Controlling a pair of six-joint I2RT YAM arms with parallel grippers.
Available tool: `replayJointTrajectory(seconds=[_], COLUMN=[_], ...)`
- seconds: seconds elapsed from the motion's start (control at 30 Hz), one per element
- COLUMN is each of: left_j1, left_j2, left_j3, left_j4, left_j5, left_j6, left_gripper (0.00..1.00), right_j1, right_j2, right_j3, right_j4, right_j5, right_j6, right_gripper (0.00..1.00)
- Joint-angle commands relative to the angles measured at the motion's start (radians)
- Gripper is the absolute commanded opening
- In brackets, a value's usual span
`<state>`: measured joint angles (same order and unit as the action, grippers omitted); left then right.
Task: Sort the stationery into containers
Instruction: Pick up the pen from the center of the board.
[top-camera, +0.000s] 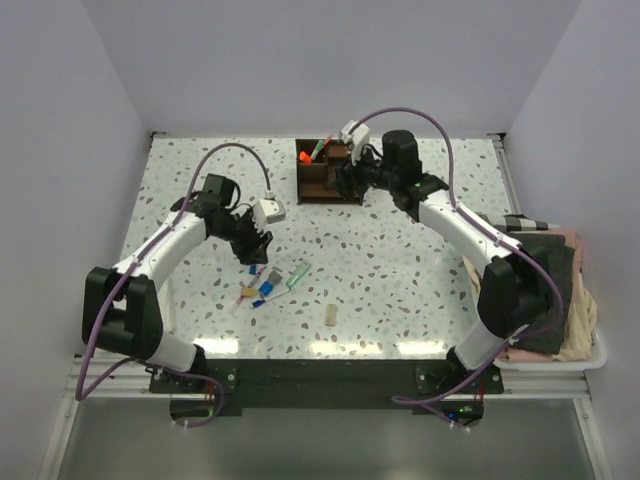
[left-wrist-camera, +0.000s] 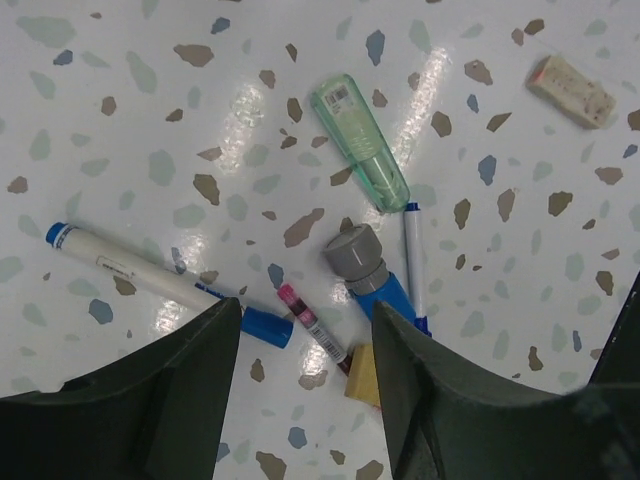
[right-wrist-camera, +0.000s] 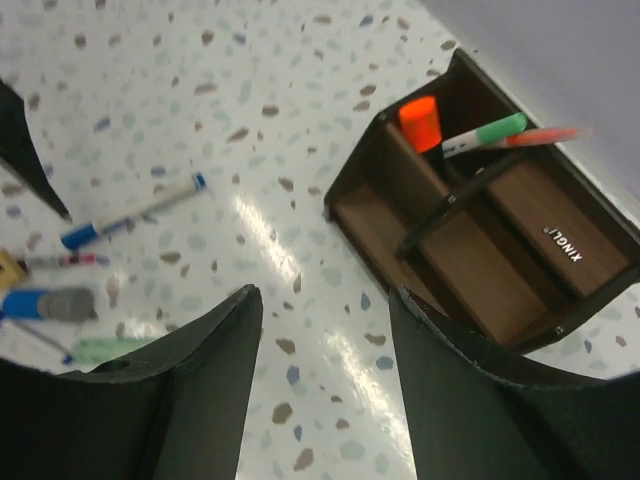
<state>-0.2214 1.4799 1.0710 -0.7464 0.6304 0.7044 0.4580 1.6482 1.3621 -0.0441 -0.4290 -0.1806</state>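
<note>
The dark brown wooden organizer (top-camera: 322, 176) stands at the back middle. In the right wrist view it (right-wrist-camera: 500, 250) holds an orange marker (right-wrist-camera: 420, 121), a green-capped pen (right-wrist-camera: 486, 134) and a reddish pen (right-wrist-camera: 545, 135) in its rear compartment. My right gripper (top-camera: 345, 182) is open and empty above the table beside the box (right-wrist-camera: 325, 300). My left gripper (top-camera: 256, 246) is open and empty (left-wrist-camera: 307, 312) over a cluster of stationery (top-camera: 265, 286): a blue-capped white pen (left-wrist-camera: 150, 275), a pink stick (left-wrist-camera: 312, 322), a grey-capped blue marker (left-wrist-camera: 366, 264), a thin pen (left-wrist-camera: 413, 255), a yellow block (left-wrist-camera: 362, 374) and a green tube (left-wrist-camera: 360, 142).
A tan eraser (top-camera: 331, 314) lies alone right of the cluster; it also shows in the left wrist view (left-wrist-camera: 572, 91). A pile of dark and pink cloths (top-camera: 560, 300) sits in a tray at the right edge. White walls close the back and sides.
</note>
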Motion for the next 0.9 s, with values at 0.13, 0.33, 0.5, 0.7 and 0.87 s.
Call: replayJointTrajectory(seconds=[0.13,0.33,0.5,0.7,0.87], left_j1=[0.098,0.364,0.37,0.387,0.39], left_j2=[-0.07,0.019,-0.078,-0.159,-0.202], left_j3=[-0.125,-0.014,-0.091,-0.127,-0.169], left_j4=[0.166,0.198,0.403,0.448,0.481], left_j5=[-0.121,0.087,-0.027,-0.184,-0.258], left_j6=[0.003,-0.134,-0.291,-0.394,-0.434], left_gripper=[0.65,0.67,0.66,0.66,0.66], right_j1=[0.175,0.321,0.462,0.539,0.588], right_j2=[-0.013,0.191,0.312,0.386,0.449], right_j3=[0.014,0.181,0.241,0.233,0.308], right_j4=[-0.451,-0.585,-0.596,-0.577,-0.565], right_j5=[-0.129,-0.166,-0.14,-0.097,-0.082], right_j6=[-0.638,-0.763,-0.789,-0.803,-0.744], right_gripper=[0.56,0.53,0.54,0.5,0.45])
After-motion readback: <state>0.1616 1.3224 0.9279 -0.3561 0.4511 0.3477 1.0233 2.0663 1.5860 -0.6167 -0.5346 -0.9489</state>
